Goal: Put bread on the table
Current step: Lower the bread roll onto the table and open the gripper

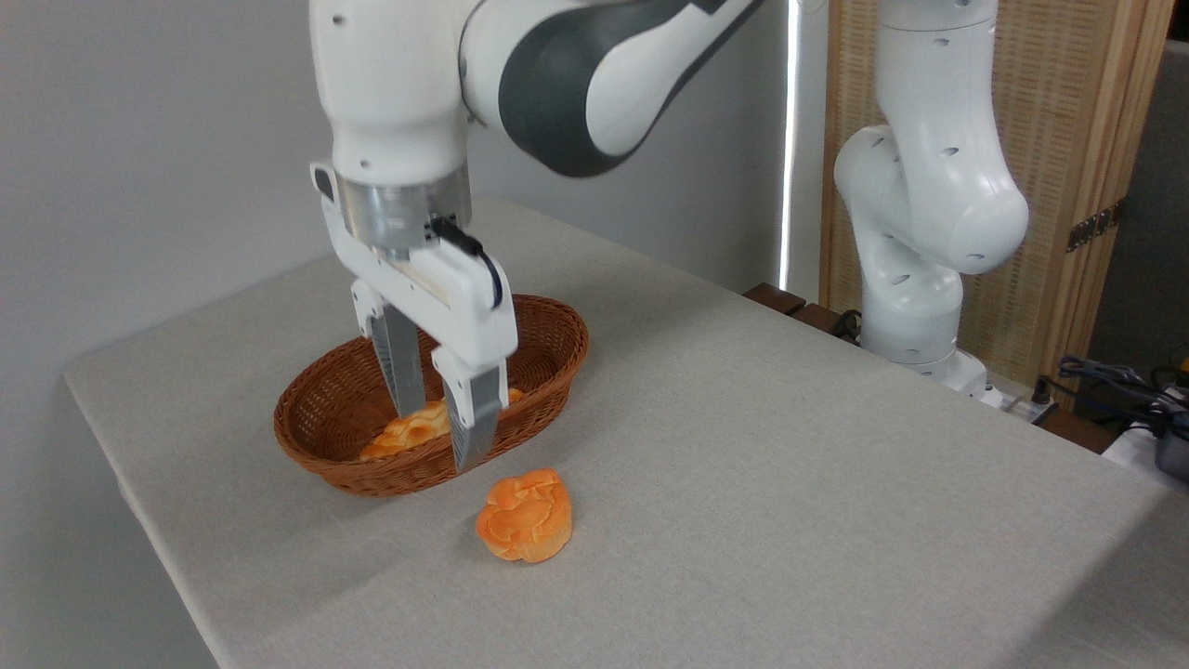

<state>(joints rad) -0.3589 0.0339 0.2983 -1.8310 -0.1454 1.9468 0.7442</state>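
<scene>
The bread (525, 517), a small round orange-golden bun with a lobed top, lies on the grey-beige table (762, 483) just in front of the wicker basket. My gripper (437, 441) hangs up and to the left of the bun, over the basket's front rim. It is open and grips nothing. The bun is free of the fingers, a short gap below and to the right of the nearer fingertip (467, 462).
The brown oval wicker basket (548, 339) stands behind the bun and holds a flat golden loaf (409, 433), partly hidden by my fingers. The arm's white base (915, 279) stands at the table's far right edge, with cables (1115, 381) beside it.
</scene>
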